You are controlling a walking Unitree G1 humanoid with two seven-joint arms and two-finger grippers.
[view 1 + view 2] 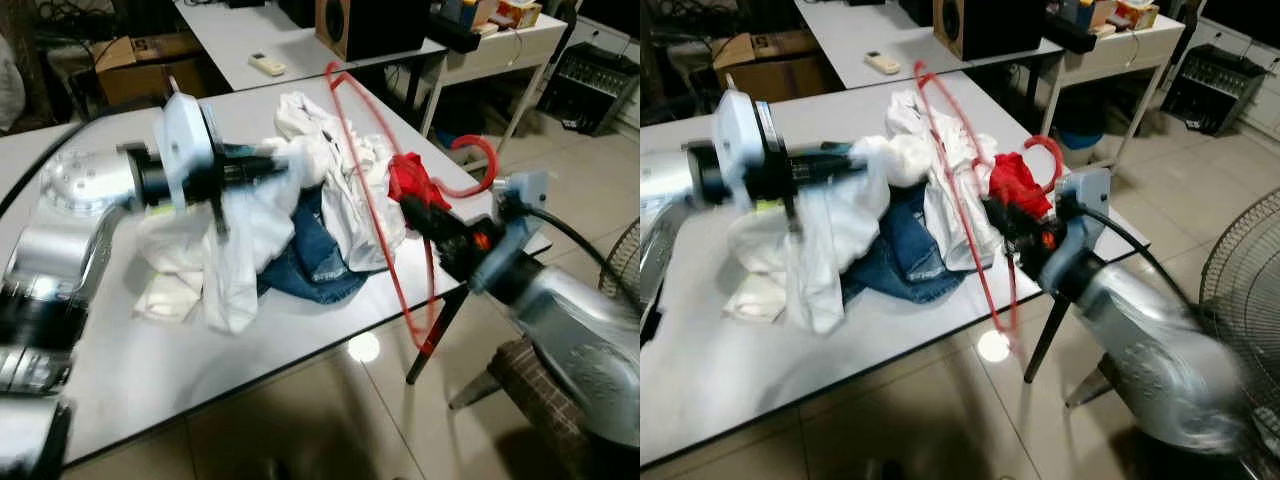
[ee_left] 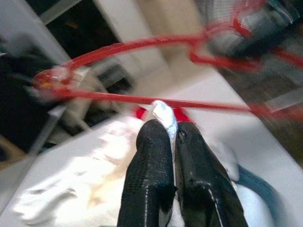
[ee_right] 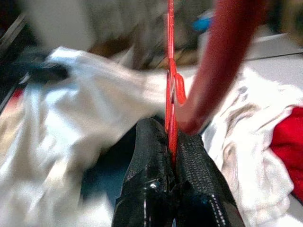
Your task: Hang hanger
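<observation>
the red hanger (image 1: pixel 372 190) is held off the white worktop (image 1: pixel 150 370), tilted, its wire frame passing over the heap of clothes with its hook near the right arm. right gripper (image 3: pixel 171 142): jaws pressed together, pinching the hanger's thin wire near the hook. left gripper (image 2: pixel 171 135): jaws closed on a fold of the white garment (image 1: pixel 235 235), lifted from the heap, just beside the hanger's bar. beneath lie a pair of jeans (image 1: pixel 315 255) and a red cloth (image 1: pixel 410 180). judgement: garment not yet on the hanger. risks: the thin wire may twist or slip in the narrow pinch; the hanger may snag the other clothes and drag them over the worktop edge; the slack cloth may slide off.
</observation>
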